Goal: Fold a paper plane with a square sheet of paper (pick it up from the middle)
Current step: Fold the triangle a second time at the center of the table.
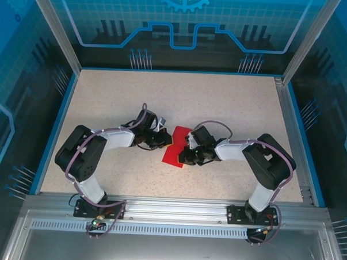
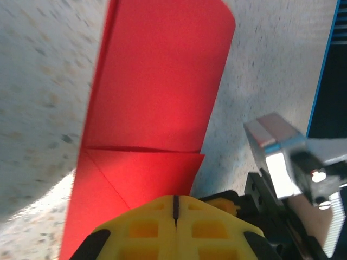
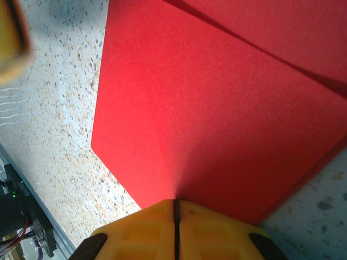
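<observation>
The red sheet of paper [image 1: 172, 156] sits partly folded at the middle of the bench [image 1: 221, 97], between the left arm [image 1: 104, 141] and the right arm [image 1: 247, 150]. From above, the 2 wrists hide only parts of its sides, so the upper part, middle and lower part show as one red strip. The left wrist view shows a long panel with a rounded far corner, a crease across it and a triangular flap nearer the camera, cut off at the bottom. The left jaws are pressed together, their yellow fingers [image 2: 146, 233] meeting at a thin seam over the flap. The right jaws are likewise pressed together, with yellow fingers [image 3: 141, 227] pinching a paper edge where a faint crease starts. A blurred shiny metal part [image 2: 282, 162] beside the sheet is hard to make out.
</observation>
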`<move>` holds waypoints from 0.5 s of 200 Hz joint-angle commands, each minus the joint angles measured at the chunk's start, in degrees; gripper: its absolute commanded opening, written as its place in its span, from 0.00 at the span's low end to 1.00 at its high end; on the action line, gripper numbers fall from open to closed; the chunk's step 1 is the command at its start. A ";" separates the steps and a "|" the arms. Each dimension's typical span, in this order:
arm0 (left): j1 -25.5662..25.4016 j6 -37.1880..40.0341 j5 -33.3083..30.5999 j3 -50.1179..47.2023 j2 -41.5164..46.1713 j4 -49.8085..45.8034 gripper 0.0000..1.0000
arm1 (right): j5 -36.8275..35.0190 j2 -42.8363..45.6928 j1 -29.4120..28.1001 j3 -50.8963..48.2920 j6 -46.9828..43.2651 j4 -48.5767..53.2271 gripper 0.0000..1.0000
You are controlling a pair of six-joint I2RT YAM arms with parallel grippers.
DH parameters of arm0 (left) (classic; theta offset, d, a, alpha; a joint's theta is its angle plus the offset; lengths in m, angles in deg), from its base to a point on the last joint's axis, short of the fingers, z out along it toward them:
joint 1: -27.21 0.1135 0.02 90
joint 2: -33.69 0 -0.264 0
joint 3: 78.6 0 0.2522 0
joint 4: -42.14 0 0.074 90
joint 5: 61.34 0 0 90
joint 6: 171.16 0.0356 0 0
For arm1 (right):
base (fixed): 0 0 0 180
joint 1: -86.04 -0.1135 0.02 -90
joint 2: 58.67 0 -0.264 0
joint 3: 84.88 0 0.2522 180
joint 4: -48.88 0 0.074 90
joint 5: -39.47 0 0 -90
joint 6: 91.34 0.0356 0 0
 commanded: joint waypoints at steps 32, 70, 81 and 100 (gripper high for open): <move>0.33 0.34 -2.55 3.06 -7.98 0.01 0.05 | -1.95 -2.51 0.30 -1.47 -1.15 7.48 0.09; 2.82 -0.10 -3.68 3.21 -10.53 0.53 0.05 | -1.67 -1.25 0.38 -1.61 -2.08 8.63 0.09; 3.18 -0.12 -3.35 3.00 -10.51 0.60 0.05 | -1.59 -0.70 0.49 -1.58 -2.64 9.04 0.09; 3.17 0.02 -3.14 2.52 -10.12 0.41 0.05 | -1.62 0.50 0.93 -1.32 -3.39 10.35 0.10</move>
